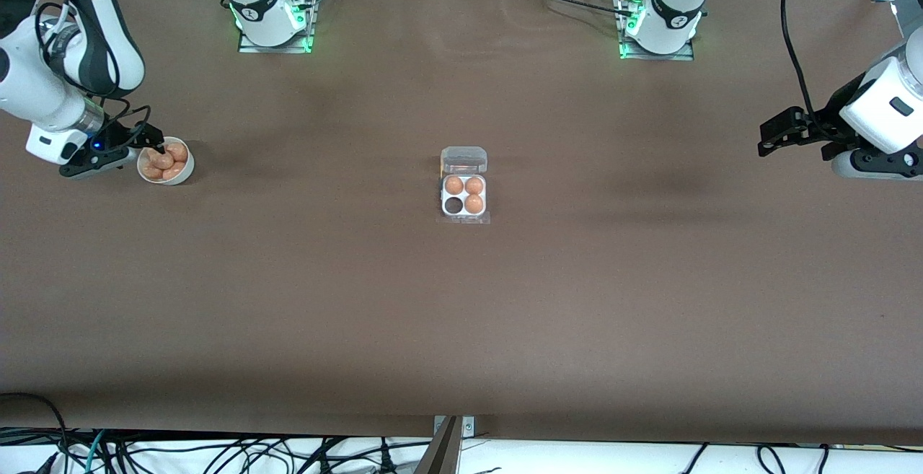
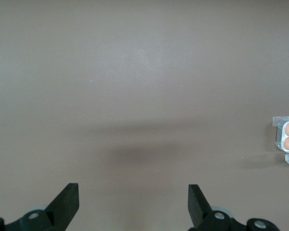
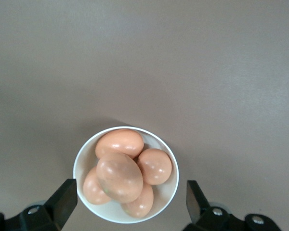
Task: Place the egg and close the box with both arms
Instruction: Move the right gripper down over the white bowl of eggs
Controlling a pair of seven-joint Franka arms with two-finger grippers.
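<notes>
Box (image 1: 464,196) mid-table on bare brown tabletop (image 1: 461,315)

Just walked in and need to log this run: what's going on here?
The right gripper hangs open over a white bowl of brown eggs at the right arm's end of the table, holding nothing yet. The egg box sits mid-table with its clear lid open, three eggs inside and one cell empty. The left gripper waits open over bare table at its own end.
</notes>
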